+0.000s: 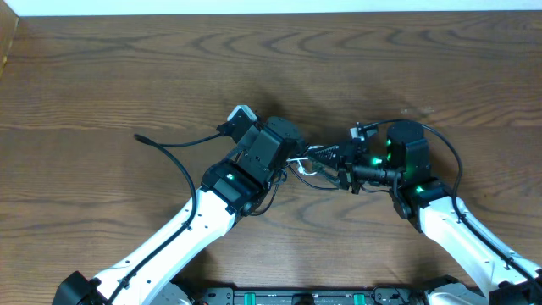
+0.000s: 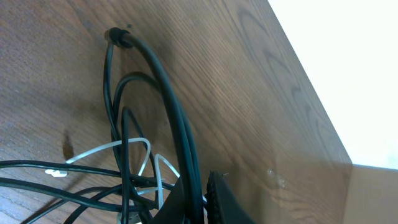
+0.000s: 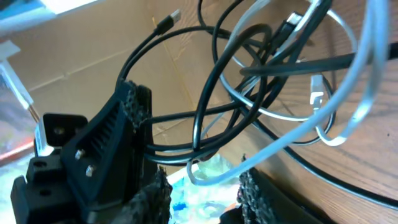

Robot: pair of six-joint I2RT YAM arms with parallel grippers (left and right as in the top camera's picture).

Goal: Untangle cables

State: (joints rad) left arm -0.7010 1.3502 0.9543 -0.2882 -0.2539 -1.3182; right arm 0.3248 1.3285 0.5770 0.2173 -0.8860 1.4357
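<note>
1. Two robot arms meet over a brown wooden worktop [image 1: 271, 59], their grippers close together with a small knot of cables strung between them
2. The left gripper [image 1: 292, 161] is clenched. Seen from the right wrist, its ribbed pads pinch a bundle of black cables [image 2: 176, 121], which arch out ahead of it in several crossing loops
3. The right gripper [image 3: 202, 186] is released, with its jaws apart. A loop of the white cable [image 2: 93, 152] lies in the gap between its fingers, unpinched, and threads on through the black loops just beyond
4. The black cable behind the left gripper is the arm's own and bends back along the arm
5. The step in hand looks like freeing the white cable from the black loops. To do it well, the right gripper should close on the white strand alone, with no black strand in the gap. It should then draw slowly away from the left gripper, which serves as a steady anchor, and pause if any loop tightens
</note>
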